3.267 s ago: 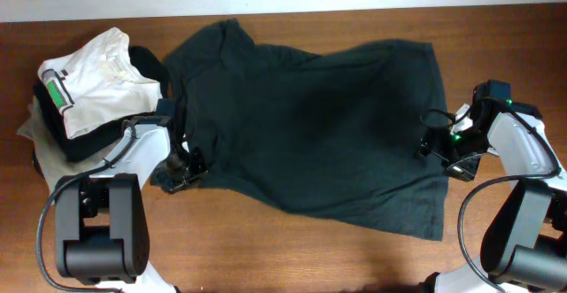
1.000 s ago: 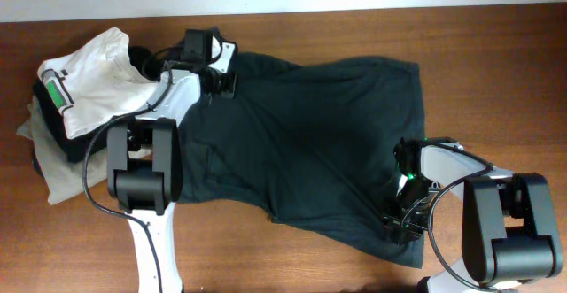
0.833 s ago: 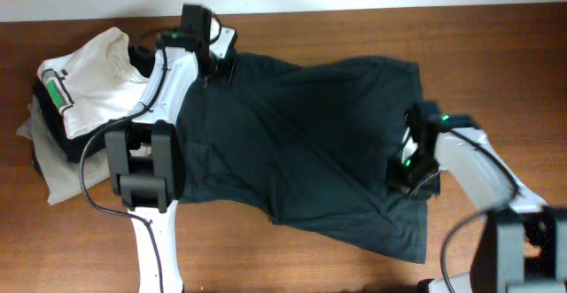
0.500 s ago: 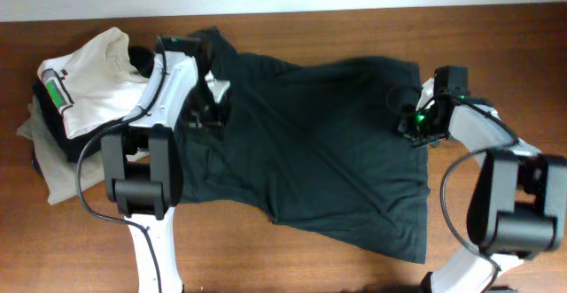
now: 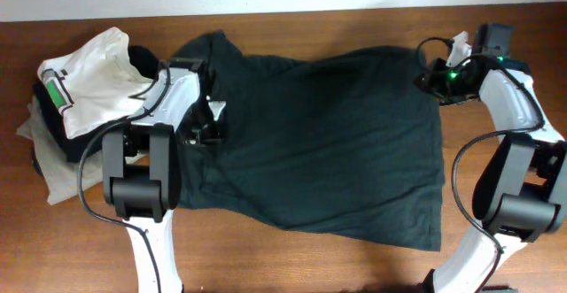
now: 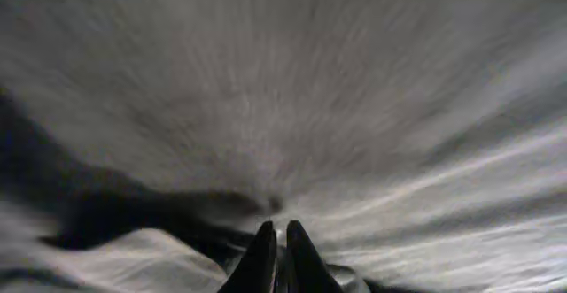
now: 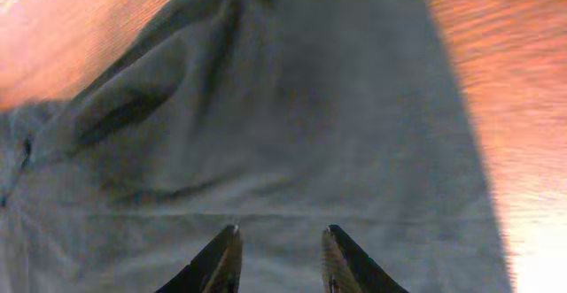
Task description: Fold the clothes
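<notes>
Right gripper is hovering spread over the dark T-shirt lying open on the table; left gripper, pressed together, is touching it. Flattening, I think; next is needing an edge pinch for folding

You're looking at one big T-shirt, very dark greenish-black, soft, lying opened out across the middle of the scene with its plain side up. No lettering shows from above. It lies crooked: the far-left corner bunches into a rumpled lobe, while the right edge runs fairly straight from far to near. The near edge slants, sitting farther from you on the left and dropping nearest at the right corner. Look at the surface: shallow creases run across it, with a small flap-like fold on the left half. Up close on the right side, the cloth shows long soft ridges.
</notes>
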You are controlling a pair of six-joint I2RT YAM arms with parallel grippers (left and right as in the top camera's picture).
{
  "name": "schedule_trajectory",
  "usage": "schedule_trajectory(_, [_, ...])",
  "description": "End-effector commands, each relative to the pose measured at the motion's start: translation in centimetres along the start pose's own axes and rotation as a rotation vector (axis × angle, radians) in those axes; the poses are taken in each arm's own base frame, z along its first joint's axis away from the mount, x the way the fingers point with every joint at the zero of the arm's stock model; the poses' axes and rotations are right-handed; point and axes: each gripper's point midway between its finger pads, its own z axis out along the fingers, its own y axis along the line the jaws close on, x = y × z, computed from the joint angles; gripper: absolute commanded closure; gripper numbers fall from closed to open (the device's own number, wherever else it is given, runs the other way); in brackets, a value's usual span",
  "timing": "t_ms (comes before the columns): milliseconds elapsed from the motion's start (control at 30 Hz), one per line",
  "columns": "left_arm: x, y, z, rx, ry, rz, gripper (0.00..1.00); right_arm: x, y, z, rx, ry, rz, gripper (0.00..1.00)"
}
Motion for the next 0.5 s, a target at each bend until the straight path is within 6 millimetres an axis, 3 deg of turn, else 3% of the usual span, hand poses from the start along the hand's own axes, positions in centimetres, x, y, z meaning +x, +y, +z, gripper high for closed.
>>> schedule_trajectory(0, [-6.0,-0.6,-4.7,-0.021,-0.249,0.034,0.92,1.3,1.4,4.2,0.045,0.041,-0.025,0.66])
schedule_trajectory(67, [-9.6,-1.5,-5.3,-0.023,-0.393,0.078,0.92,3.1,1.1,9.3,0.046,0.086,0.003,0.74])
schedule_trajectory(100, [-10.1,-2.0,-5.5,-0.025,-0.418,0.097,0.92,3.2,0.0,10.5,0.081,0.082,0.031,0.81])
schedule_trajectory(133, [-10.2,-2.4,-5.5,-0.026,-0.42,0.104,0.9,2.9,-1.9,11.0,0.149,0.061,0.059,0.84])
schedule_trajectory(233, [-9.0,-2.3,-5.0,-0.033,-0.368,0.134,0.78,0.0,-8.2,8.4,0.287,-0.031,0.152,0.89])
schedule_trajectory(267, [-8.4,-2.2,-4.8,-0.038,-0.344,0.139,0.73,-1.0,-8.0,7.6,0.181,-0.036,0.168,0.88])
schedule_trajectory(300, [-8.3,-2.2,-4.7,-0.038,-0.338,0.138,0.71,-1.5,-6.9,7.2,0.087,-0.03,0.135,0.81])
schedule_trajectory(333, [-8.2,-2.2,-4.8,-0.037,-0.333,0.137,0.71,-2.5,-4.8,5.9,-0.041,-0.03,0.081,0.65])
schedule_trajectory(367, [-8.0,-2.2,-5.0,-0.037,-0.327,0.136,0.7,-3.1,-3.3,4.5,-0.087,-0.038,0.037,0.57])
schedule_trajectory(467, [-5.6,-2.3,-7.8,-0.046,-0.259,0.129,0.7,-4.9,2.0,-4.2,-0.142,-0.102,-0.049,0.49])
